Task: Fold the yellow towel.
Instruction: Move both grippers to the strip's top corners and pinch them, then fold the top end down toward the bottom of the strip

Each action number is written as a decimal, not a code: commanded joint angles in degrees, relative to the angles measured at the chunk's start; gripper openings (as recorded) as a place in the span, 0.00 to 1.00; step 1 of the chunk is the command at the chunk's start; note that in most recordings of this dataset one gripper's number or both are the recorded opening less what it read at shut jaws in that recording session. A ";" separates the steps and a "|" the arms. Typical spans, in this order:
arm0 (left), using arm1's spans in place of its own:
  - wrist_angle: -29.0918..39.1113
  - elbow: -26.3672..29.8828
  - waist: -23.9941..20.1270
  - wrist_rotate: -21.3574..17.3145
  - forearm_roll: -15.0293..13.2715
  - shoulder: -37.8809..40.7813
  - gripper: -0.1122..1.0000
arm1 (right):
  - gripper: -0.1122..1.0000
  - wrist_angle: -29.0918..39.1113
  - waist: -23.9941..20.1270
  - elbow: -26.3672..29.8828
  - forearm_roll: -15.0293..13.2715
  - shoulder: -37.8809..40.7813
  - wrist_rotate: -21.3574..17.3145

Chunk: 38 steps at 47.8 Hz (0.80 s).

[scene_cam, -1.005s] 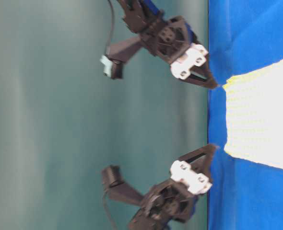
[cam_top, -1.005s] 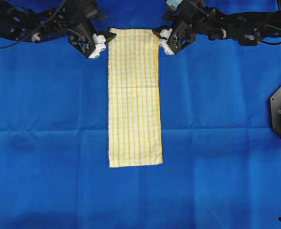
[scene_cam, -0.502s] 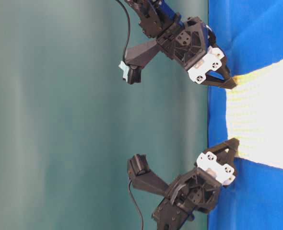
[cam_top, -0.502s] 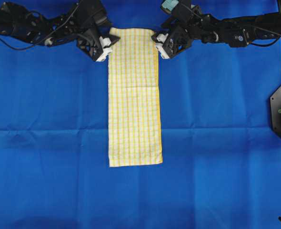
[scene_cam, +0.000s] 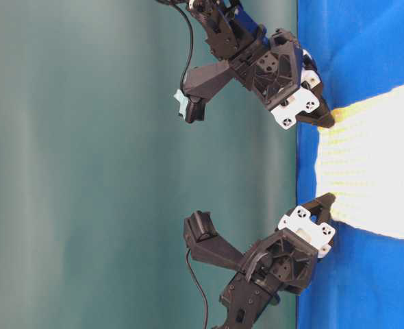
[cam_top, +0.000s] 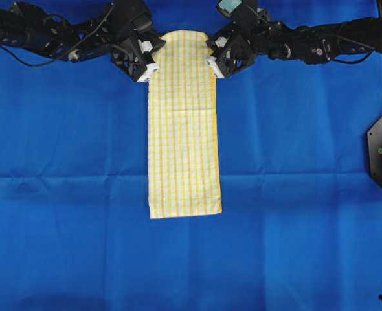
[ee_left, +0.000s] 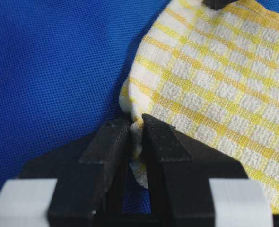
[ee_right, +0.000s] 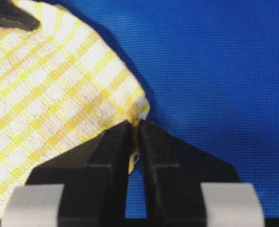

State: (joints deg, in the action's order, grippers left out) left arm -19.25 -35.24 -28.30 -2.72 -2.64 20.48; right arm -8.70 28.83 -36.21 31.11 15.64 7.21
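Fingers of the left gripper (ee_left: 135, 130) and the right gripper (ee_right: 135, 130), wide apart a second ago, are now pinching the two 12 o'clock corners of the yellow towel (cam_top: 181, 129). That end is bunching inward, though the views leave it uncertain whether it is lifting at all. Its length is lying flat toward 6 o'clock, mid-worktop on the blue cloth (cam_top: 61, 194). With both grasps made, the fold can likely begin.
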 commanded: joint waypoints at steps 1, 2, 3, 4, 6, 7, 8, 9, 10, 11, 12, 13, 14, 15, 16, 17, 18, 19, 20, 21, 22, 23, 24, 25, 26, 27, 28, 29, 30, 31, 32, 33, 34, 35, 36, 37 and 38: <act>0.00 0.79 -0.79 -0.18 0.00 -0.62 0.16 | 0.15 -0.18 0.09 0.53 0.35 -0.44 0.09; 0.00 0.79 -0.88 -0.26 0.00 -0.70 0.16 | 0.15 -0.26 0.09 0.44 0.44 -0.44 0.09; 0.09 0.88 -0.97 -0.35 0.00 -0.62 0.16 | 0.15 -0.35 0.00 0.44 0.53 -0.35 0.09; 0.09 0.88 -0.97 -0.44 0.00 -0.70 0.16 | 0.15 -0.53 0.00 0.44 0.62 -0.44 0.09; 0.18 0.97 -0.97 -0.53 0.00 -0.62 0.16 | 0.15 -0.79 0.00 0.35 0.79 -0.44 0.09; 0.18 0.97 -0.97 -0.62 0.00 -0.62 0.16 | 0.15 -1.05 0.00 0.26 0.88 -0.53 0.09; 0.18 1.05 -0.97 -0.62 0.00 -0.70 0.16 | 0.15 -1.23 0.00 0.18 0.97 -0.62 0.09; 0.26 1.05 -0.97 -0.70 0.00 -0.70 0.16 | 0.15 -1.49 0.09 0.09 1.05 -0.62 0.09; 0.35 1.14 -0.97 -0.70 0.00 -0.88 0.16 | 0.15 -1.67 0.09 0.09 1.14 -0.70 0.09; 0.44 1.14 -0.97 -0.70 0.00 -0.88 0.16 | 0.15 -1.85 0.00 0.09 1.41 -0.70 0.09; 0.53 1.23 -0.97 -0.70 0.00 -0.97 0.16 | 0.15 -2.11 0.00 0.00 1.49 -0.79 0.09; 0.79 1.23 -0.97 -0.70 0.00 -1.05 0.16 | 0.15 -2.20 0.09 0.00 1.49 -0.88 0.09; 0.97 1.32 -0.97 -0.79 0.00 -1.23 0.16 | 0.15 -2.37 0.00 0.00 1.58 -0.97 0.09; 1.14 1.32 -0.97 -0.79 0.00 -1.32 0.16 | 0.15 -2.37 0.00 0.00 1.58 -1.05 0.09; 1.32 1.41 -0.97 -0.79 0.00 -1.58 0.16 | 0.15 -2.37 0.00 0.00 1.58 -1.05 0.09; 1.58 1.49 -0.97 -0.88 0.00 -1.76 0.16 | 0.15 -2.37 0.00 -0.09 1.58 -1.23 0.09; 1.85 1.49 -0.97 -1.05 0.00 -2.11 0.16 | 0.15 -2.37 0.00 -0.09 1.58 -1.41 0.09; 2.29 1.58 -0.97 -1.23 0.00 -2.55 0.16 | 0.15 -2.37 0.09 -0.18 1.58 -1.67 0.09; 2.55 1.58 -0.97 -1.41 0.00 -2.90 0.16 | 0.15 -2.37 0.00 -0.18 1.49 -1.93 0.09; 2.90 1.58 -0.88 -1.67 0.00 -3.25 0.16 | 0.15 -2.37 0.09 -0.35 1.58 -2.20 0.09; 3.25 1.67 -0.79 -1.76 0.00 -3.60 0.16 | 0.15 -2.46 0.00 -0.35 1.58 -2.46 0.09; 3.60 1.58 -0.79 -1.93 0.00 -3.96 0.16 | 0.15 -2.37 0.00 -0.53 1.58 -2.90 0.09; 3.96 1.67 -0.79 -2.02 0.00 -4.31 0.16 | 0.15 -2.37 0.09 -0.70 1.58 -3.25 0.09; 4.39 1.58 -0.70 -2.20 0.00 -4.83 0.16 | 0.15 -2.37 0.09 -0.88 1.58 -3.78 0.09; 4.66 1.58 -0.70 -2.29 0.00 -5.19 0.16 | 0.15 -2.46 0.00 -1.05 1.58 -4.04 0.09; 5.01 1.58 -0.70 -2.46 0.00 -5.45 0.16 | 0.15 -2.46 0.09 -1.32 1.58 -4.66 0.09; 5.36 1.49 -0.62 -2.64 0.00 -5.80 0.16 | 0.15 -2.64 0.00 -1.49 1.58 -5.10 0.09; 5.62 1.49 -0.53 -2.72 0.00 -6.06 0.16 | 0.15 -2.64 0.00 -1.76 1.58 -5.45 0.09; 5.89 1.41 -0.53 -2.81 0.00 -6.42 0.16 | 0.15 -2.72 0.09 -1.93 1.58 -5.89 0.18; 6.06 1.49 -0.44 -2.90 0.00 -6.68 0.16 | 0.15 -2.90 0.00 -2.20 1.58 -6.33 0.18; 6.15 1.41 -0.35 -2.99 0.00 -7.03 0.16 | 0.15 -2.99 0.09 -2.37 1.58 -6.77 0.18; 6.33 1.41 -0.26 -2.99 0.00 -7.29 0.16 | 0.15 -3.08 0.00 -2.64 1.58 -7.12 0.09; 6.50 1.32 -0.18 -2.99 0.00 -7.56 0.16 | 0.15 -3.08 0.09 -2.90 1.58 -7.47 0.18; 6.59 1.32 -0.09 -3.08 0.00 -7.91 0.16 | 0.15 -3.16 0.00 -3.08 1.58 -7.91 0.09; 6.68 1.32 0.18 -3.08 0.00 -8.44 0.16 | 0.15 -3.25 0.00 -3.34 1.58 -8.17 0.18; 6.86 1.32 0.35 -3.08 0.00 -8.79 0.16 | 0.15 -3.25 0.00 -3.52 1.58 -8.53 0.09; 7.03 1.23 0.53 -3.08 0.00 -9.14 0.16 | 0.15 -3.25 -0.09 -3.69 1.58 -8.88 0.18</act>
State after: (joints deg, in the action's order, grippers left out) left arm -12.48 -34.54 -28.30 -5.71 -2.55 14.50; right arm -11.43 28.65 -39.73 32.61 9.67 7.29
